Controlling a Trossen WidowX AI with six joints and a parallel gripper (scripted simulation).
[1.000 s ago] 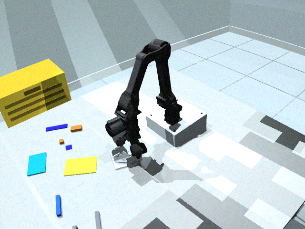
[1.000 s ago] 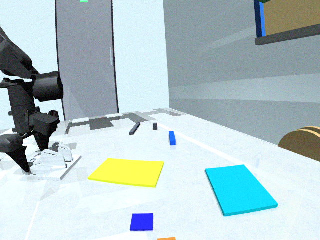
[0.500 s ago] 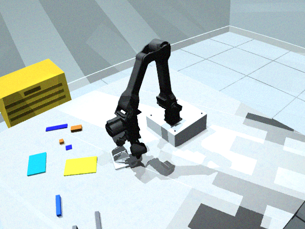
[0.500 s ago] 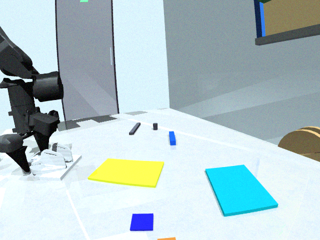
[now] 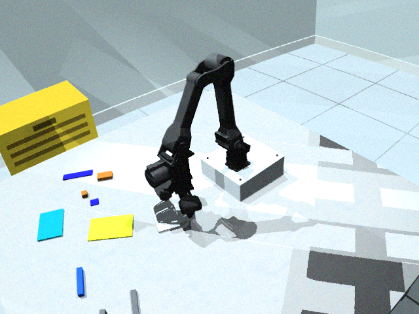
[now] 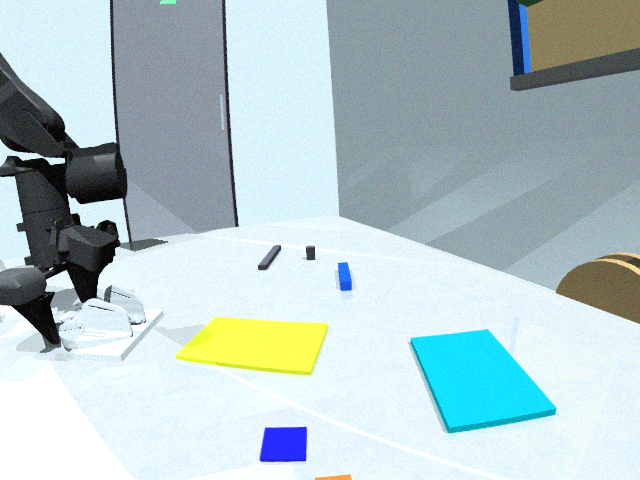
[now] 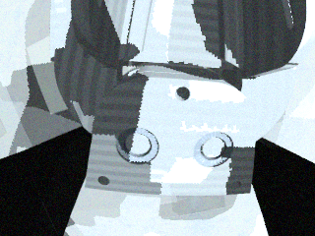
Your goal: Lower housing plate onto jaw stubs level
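The white housing plate (image 7: 167, 113), with two ringed holes and smaller dark holes, lies between the two black fingers in the wrist view. My gripper (image 7: 172, 138) (image 6: 71, 321) is shut on its side edges, low over the white base (image 6: 147, 325) (image 5: 165, 227). The two white jaws (image 6: 105, 317) (image 5: 165, 212) stand side by side on the base and run out from under the plate's far edge. In the wrist view the plate looks roughly square to the jaws. The stubs are hidden under it, so I cannot tell whether it is seated on them.
A yellow panel (image 5: 111, 227) (image 6: 258, 343) lies beside the base, with a cyan panel (image 5: 50, 224) (image 6: 480, 379) beyond. Several small blue, orange and grey blocks lie around. A yellow box (image 5: 50, 135) stands at the back left; the arm's white pedestal (image 5: 220, 174) is behind the gripper.
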